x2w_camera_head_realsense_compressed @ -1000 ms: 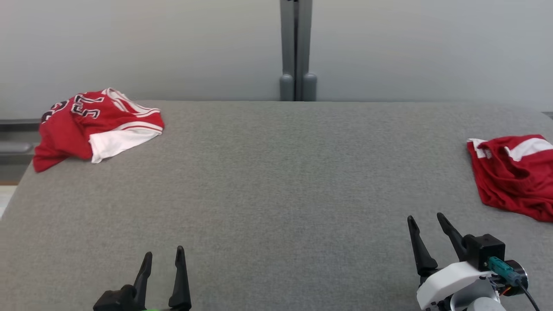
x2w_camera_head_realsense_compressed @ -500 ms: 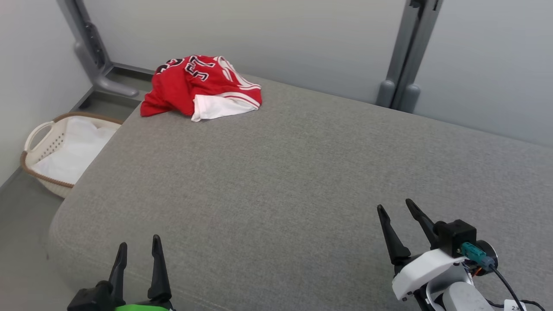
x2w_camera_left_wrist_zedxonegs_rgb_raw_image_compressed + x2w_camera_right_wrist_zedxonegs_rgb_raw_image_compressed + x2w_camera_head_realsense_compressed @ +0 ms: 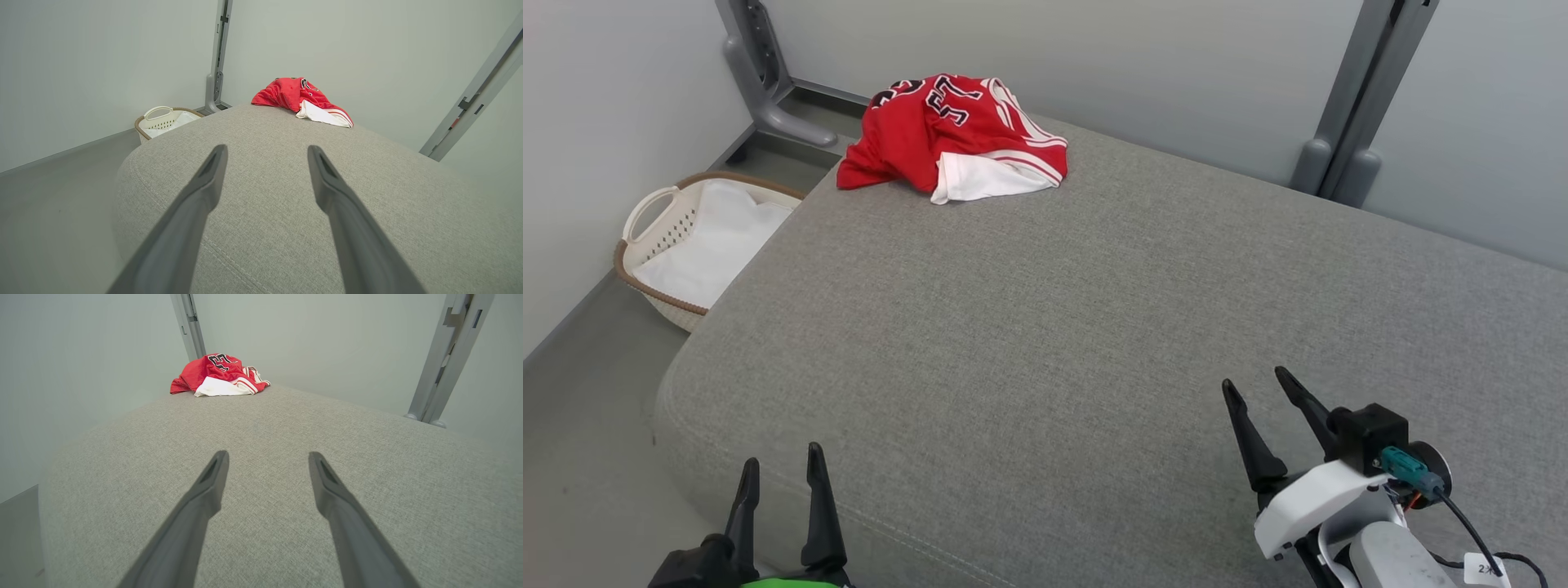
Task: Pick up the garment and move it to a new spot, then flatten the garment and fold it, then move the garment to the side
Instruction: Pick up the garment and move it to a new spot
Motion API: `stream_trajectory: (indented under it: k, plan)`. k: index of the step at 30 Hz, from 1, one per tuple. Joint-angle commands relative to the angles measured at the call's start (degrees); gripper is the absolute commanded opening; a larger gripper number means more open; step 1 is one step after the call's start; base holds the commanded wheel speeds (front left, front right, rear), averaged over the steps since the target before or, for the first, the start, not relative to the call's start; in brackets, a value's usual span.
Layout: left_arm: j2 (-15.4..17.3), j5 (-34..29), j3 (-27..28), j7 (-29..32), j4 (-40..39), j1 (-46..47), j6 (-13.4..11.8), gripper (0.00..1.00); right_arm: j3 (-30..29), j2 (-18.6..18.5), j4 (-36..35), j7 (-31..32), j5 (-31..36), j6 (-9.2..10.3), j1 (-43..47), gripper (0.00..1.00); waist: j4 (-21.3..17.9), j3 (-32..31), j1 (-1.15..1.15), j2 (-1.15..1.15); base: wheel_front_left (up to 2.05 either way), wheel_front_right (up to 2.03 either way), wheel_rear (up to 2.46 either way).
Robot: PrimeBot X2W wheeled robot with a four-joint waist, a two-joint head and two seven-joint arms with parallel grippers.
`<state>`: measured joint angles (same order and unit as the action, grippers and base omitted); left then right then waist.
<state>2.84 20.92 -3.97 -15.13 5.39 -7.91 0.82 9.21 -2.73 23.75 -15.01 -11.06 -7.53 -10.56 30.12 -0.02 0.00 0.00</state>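
Note:
The garment (image 3: 947, 135) is a crumpled red jersey with white trim and black numbers, lying at the far left corner of the grey padded surface (image 3: 1094, 310). It also appears far ahead in the left wrist view (image 3: 302, 100) and the right wrist view (image 3: 218, 375). My left gripper (image 3: 780, 465) stands open at the near left edge, empty. My right gripper (image 3: 1254, 384) is open too, low at the near right, nothing between its fingers. Both are far from the garment.
A cream laundry basket (image 3: 698, 245) with white cloth inside stands on the floor left of the surface, also in the left wrist view (image 3: 163, 122). Grey posts (image 3: 1356, 114) rise along the pale back wall. The floor (image 3: 580, 425) drops away past the surface's left edge.
The head camera has turned left: the basket and floor came into view, and a second red garment at the right left the picture. Both grippers stay open.

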Motion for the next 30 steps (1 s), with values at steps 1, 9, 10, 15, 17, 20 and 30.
stream_trajectory:
  k: [1, 9, 10, 15, 17, 20, 30]
  plan:
    - [0.1, -0.77, -0.33, -0.01, 0.17, 0.11, 0.37, 1.0, -0.57, -0.31, -0.17, -0.25, 0.24, 0.09, 0.49, 1.0, -0.05, -0.07, 0.0, 0.0, 0.0, 0.0, 0.0]
    - [4.51, -5.34, 2.17, -0.02, 0.38, 10.49, 3.54, 1.0, -3.9, -0.3, -1.8, -0.25, 2.47, 0.09, 1.47, 1.0, -0.01, 1.56, 0.0, 0.0, 0.0, 0.0, 0.0]
    - [5.57, -5.74, 2.27, -0.01, 0.55, 12.56, 3.91, 1.0, -4.28, -0.31, -2.04, -0.25, 2.88, 0.09, 1.49, 1.0, -0.04, 1.95, 0.0, 0.0, 0.0, 0.0, 0.0]
    - [13.09, -4.94, 4.71, 1.79, 0.82, 25.82, 5.26, 1.0, -4.72, -0.33, -4.04, -0.25, 5.92, 0.09, -0.67, 1.0, -3.69, 6.27, 0.0, 0.0, 0.0, 0.0, 0.0]
    - [15.78, -5.23, 5.13, 3.2, 1.0, 30.42, 5.65, 1.0, -4.65, -0.36, -4.47, -0.24, 6.98, 0.09, -1.4, 1.0, -5.82, 8.46, 0.0, 0.0, 0.0, 0.0, 0.0]
    - [18.44, -4.0, 5.52, 5.23, 2.27, 37.15, 5.91, 1.0, -4.79, -0.34, -5.78, 0.49, 8.5, 0.09, -2.48, 1.0, -8.51, 11.48, 0.0, 0.0, 0.0, 0.0, 0.0]
    - [22.69, 1.06, 2.69, 8.66, 20.76, 56.36, 6.62, 1.0, -5.39, -0.28, -13.93, 4.07, 13.35, 0.09, -5.28, 1.0, -16.72, 21.18, 0.0, 0.0, 0.0, 0.0, 0.0]
